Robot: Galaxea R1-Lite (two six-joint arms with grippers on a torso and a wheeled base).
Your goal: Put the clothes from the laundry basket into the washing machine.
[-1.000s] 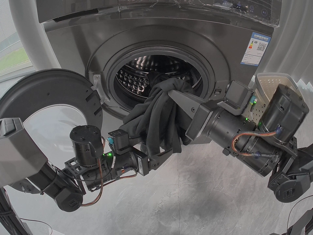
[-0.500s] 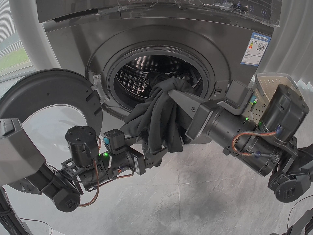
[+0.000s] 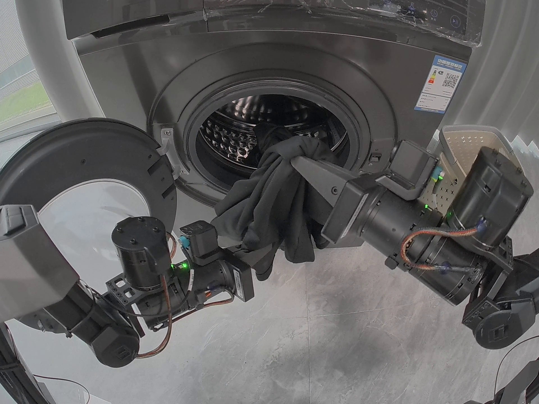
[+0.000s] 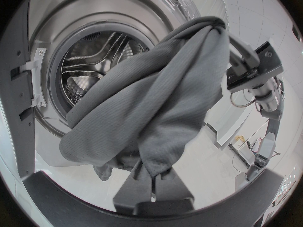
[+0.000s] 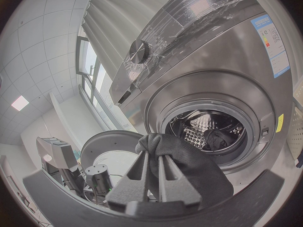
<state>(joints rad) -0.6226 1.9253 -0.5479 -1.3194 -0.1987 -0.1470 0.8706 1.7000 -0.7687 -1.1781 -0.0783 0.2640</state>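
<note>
A dark grey garment [image 3: 269, 197] hangs in front of the washing machine's open drum [image 3: 236, 136]. My right gripper [image 3: 295, 159] is shut on its top bunch at the mouth of the drum, and the right wrist view has the cloth [image 5: 186, 164] squeezed between the fingers [image 5: 142, 171]. My left gripper [image 3: 265, 258] is lower down, shut on the garment's bottom hem [image 4: 154, 169]. Another dark piece of clothing [image 5: 217, 139] lies inside the drum. The beige laundry basket [image 3: 477, 144] stands to the right of the machine, behind my right arm.
The round machine door [image 3: 84, 164] is swung open to the left, close to my left arm. The floor [image 3: 337, 332] in front of the machine is grey tile. A window [image 3: 22, 96] is at the far left.
My left gripper has closed on the garment's lower part. The right gripper has stayed almost still at the drum mouth.
</note>
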